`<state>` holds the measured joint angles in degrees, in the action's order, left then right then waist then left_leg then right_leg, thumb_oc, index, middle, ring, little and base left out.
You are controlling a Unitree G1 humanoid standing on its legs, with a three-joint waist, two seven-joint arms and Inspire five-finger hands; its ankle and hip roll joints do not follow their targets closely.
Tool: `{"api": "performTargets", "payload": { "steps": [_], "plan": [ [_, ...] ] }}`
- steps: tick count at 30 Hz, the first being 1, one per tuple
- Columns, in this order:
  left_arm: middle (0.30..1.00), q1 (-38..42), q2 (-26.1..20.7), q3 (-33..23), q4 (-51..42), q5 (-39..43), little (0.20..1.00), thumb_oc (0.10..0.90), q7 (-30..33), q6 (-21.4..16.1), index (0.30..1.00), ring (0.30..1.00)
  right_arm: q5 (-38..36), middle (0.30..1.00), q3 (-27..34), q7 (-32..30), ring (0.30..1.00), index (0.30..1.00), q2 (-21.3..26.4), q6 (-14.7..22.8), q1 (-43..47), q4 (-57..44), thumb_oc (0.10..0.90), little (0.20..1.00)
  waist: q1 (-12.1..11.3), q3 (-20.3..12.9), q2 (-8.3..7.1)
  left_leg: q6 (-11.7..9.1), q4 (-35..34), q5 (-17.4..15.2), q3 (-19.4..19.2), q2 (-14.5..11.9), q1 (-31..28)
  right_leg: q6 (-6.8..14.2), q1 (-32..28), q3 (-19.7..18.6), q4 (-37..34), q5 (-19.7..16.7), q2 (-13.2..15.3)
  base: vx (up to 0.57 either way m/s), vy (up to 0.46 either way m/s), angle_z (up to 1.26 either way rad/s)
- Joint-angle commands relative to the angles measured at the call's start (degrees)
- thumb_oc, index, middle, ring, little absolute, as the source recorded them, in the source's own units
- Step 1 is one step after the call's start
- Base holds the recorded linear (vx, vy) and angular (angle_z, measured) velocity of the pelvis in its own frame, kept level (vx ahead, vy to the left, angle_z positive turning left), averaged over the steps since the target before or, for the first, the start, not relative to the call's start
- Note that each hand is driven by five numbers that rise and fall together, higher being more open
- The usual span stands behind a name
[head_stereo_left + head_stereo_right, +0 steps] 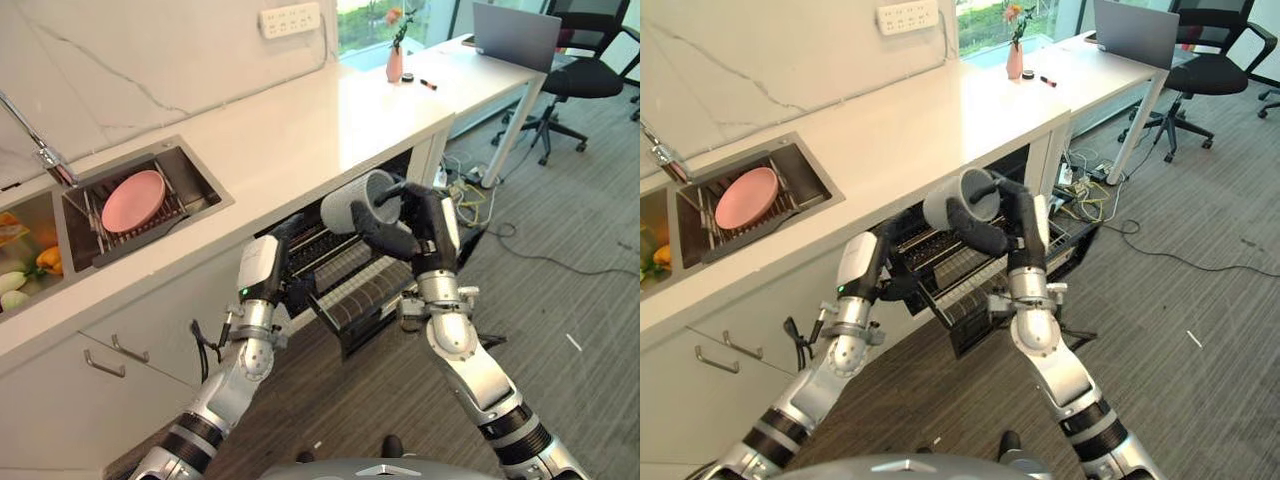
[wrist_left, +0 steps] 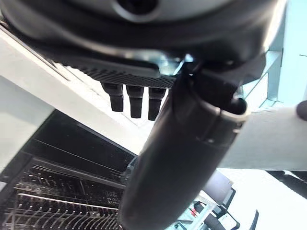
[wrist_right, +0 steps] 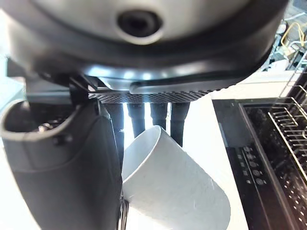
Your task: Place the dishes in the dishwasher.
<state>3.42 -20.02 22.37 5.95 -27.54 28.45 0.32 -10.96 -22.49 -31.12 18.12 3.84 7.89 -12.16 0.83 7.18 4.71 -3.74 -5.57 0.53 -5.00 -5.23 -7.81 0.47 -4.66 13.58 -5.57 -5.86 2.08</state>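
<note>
both eye views look down from the head at the dishwasher rack point(image 1: 350, 285); wrist views sit close.

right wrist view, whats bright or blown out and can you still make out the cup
Right wrist view: the countertop behind is washed out to near white, yet the white cup in the right hand still reads by its shaded rim. Left wrist view: bright window glare behind the left hand.

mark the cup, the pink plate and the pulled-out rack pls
cup point(image 1: 352, 200), left eye view, on its ribbed side wall
pink plate point(image 1: 133, 199), left eye view, middle of its face
rack point(image 1: 368, 290), left eye view, on its tines
</note>
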Motion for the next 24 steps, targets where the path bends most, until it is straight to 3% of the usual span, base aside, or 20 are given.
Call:
{"api": "performTargets", "payload": {
  "steps": [1, 7, 13, 18, 24],
  "plan": [
    [0.9, 3.09, -3.08, -3.68, -3.2, -0.4, 0.9, 0.8, 5.44, -2.03, 0.9, 0.9, 4.35, 0.3, 2.12, -1.26, 0.3, 0.3, -3.12, 7.83, 5.27, -8.11, 0.4, 0.3, -0.13, -2.66, -3.97, -1.78, 0.57, -0.68, -6.16, -1.93, 0.44, 8.22, -3.16, -5.74, 0.57, 6.96, 6.05, 0.0, 0.0, 0.0],
    [0.9, -1.83, -3.77, -8.67, 0.12, -0.32, 0.9, 0.8, 7.81, -0.75, 0.9, 0.9, 6.85, 0.3, 4.48, -1.52, 0.3, 0.3, -1.29, 6.47, 4.22, -5.05, 0.4, 0.3, -0.97, -2.22, -4.23, -1.9, 0.57, -0.38, -4.9, -1.97, 1.2, 8.04, -2.94, -5.2, 0.57, 7.04, 5.83, 0.0, 0.0, 0.0],
    [0.9, -8.0, -4.1, -12.89, 3.15, 1.16, 0.9, 0.8, 7.43, -0.87, 0.9, 0.9, 6.65, 0.3, 7.46, -0.52, 0.3, 0.3, 0.63, 5.01, 4.79, 1.47, 0.4, 0.3, -3.33, -1.3, -5.16, -1.78, 0.57, 0.02, -2.74, -1.62, 2.81, 7.83, -2.55, -3.93, 0.57, 7.11, 5.73, -0.01, -0.001, 0.17],
    [0.9, -14.0, -4.92, -15.25, 6.29, 5.2, 0.9, 0.8, 4.24, -2.04, 0.9, 0.9, 8.88, 0.3, 10.36, 0.32, 0.3, 0.3, 4.37, 2.21, 7.83, 13.26, 0.4, 0.3, -8.97, 1.73, -6.94, -1.74, 0.57, 2.07, 1.64, -1.14, 8.46, 7.7, -0.42, -0.17, 0.57, 6.89, 5.76, -0.05, -0.007, 0.55],
    [0.9, -16.12, -5.99, -14.9, 7.62, 7.99, 0.9, 0.8, 2.3, -3.25, 0.9, 0.9, 10.55, 0.3, 9.64, 0.89, 0.3, 0.3, 5.78, -0.05, 10.64, 24.8, 0.4, 0.3, -12.32, 4.09, -7.67, -2.06, 0.57, 3.77, 5.9, -0.35, 14.16, 7.88, 2.25, 4.02, 0.57, 6.63, 6.17, -0.02, 0.007, 0.71]
  ]
}}
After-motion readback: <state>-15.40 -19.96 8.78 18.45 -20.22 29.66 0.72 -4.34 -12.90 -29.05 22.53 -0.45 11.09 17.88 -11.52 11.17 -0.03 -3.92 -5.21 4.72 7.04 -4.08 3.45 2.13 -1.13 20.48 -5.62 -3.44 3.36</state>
